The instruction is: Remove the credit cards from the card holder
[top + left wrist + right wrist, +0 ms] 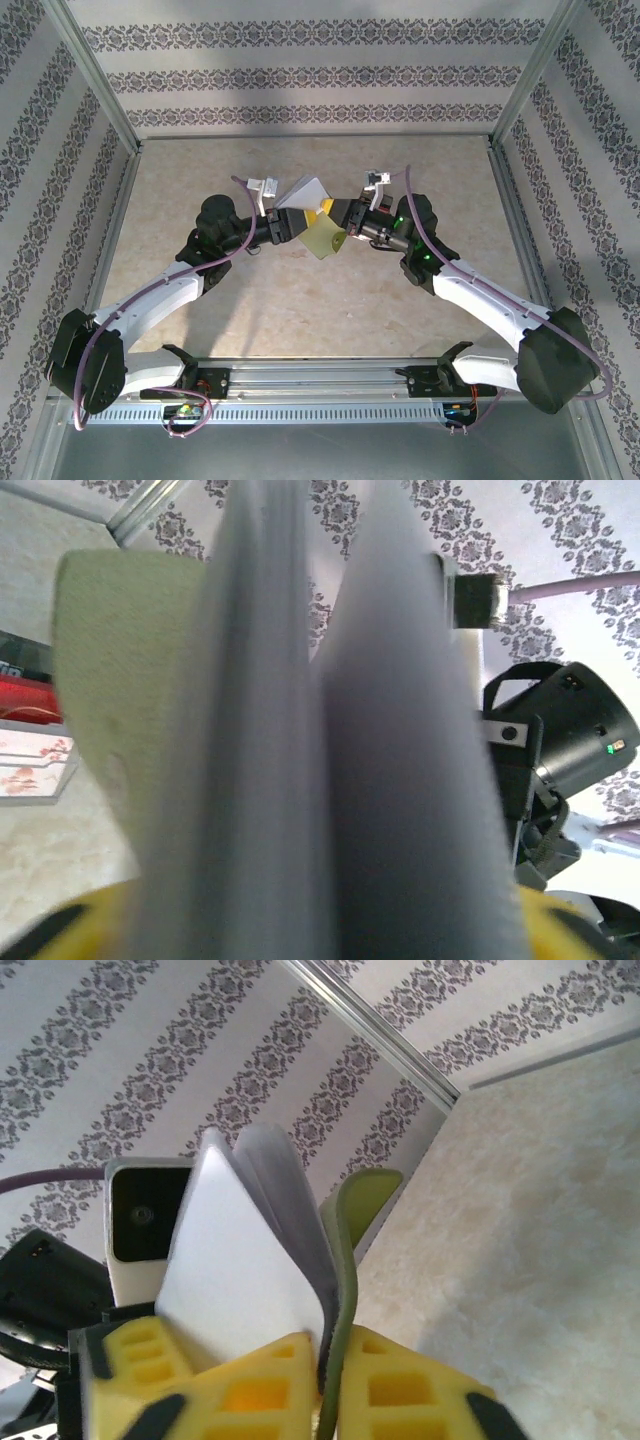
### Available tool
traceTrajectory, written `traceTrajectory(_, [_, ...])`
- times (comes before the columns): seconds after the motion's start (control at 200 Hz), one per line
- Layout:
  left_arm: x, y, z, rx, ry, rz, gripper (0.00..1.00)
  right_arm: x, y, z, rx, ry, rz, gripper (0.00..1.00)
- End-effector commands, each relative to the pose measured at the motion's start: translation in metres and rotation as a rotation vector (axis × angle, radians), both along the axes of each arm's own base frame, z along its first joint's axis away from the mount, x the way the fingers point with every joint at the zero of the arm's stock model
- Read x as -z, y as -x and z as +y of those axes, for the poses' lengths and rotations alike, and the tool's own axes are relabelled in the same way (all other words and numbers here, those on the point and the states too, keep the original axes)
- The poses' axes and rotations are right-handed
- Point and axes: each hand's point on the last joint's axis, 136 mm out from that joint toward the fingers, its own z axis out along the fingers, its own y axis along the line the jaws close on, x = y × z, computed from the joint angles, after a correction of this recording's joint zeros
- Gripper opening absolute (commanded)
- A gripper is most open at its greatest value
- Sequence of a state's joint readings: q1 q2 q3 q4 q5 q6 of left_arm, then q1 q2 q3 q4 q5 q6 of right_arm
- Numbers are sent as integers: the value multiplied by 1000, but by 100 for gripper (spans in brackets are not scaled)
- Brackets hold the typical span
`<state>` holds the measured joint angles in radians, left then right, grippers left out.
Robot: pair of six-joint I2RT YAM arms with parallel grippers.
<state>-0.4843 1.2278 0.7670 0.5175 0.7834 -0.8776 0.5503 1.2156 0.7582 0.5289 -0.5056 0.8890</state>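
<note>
The olive-green card holder (322, 238) hangs above the middle of the table between both grippers, its pale leaves fanned upward. My right gripper (335, 1345) is shut on the card holder (365, 1200), pinching the green cover and a grey pocket leaf together between its yellow fingers. My left gripper (320, 940) is open, its yellow fingertips wide apart at the bottom corners, with the grey leaves and green cover (110, 680) standing loosely between them. A red credit card (20, 695) and a white, pink-patterned credit card (30, 765) lie flat on the table right of the middle.
The beige tabletop (300, 320) is walled by patterned panels at the back and both sides. A metal rail (320, 385) with the arm bases runs along the near edge. The right arm's black wrist (570, 730) is close beside the holder.
</note>
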Motion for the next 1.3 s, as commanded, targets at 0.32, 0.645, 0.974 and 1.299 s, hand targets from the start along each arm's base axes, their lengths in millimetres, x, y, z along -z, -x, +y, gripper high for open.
traceTrajectory(0.32, [-59, 56, 15, 131, -122, -238, 99, -32, 41, -35, -230, 66, -319, 0])
traceTrajectory(0.645, [-58, 61, 14, 198, -161, -186, 100, -51, 64, -38, -317, 64, -415, 0])
traceTrajectory(0.974, [-75, 57, 3, 264, -45, -189, 57, -52, 67, -40, -300, 64, -419, 0])
traceTrajectory(1.299, [-81, 57, 5, 246, -24, -188, 47, -42, 60, -39, -290, 76, -398, 0])
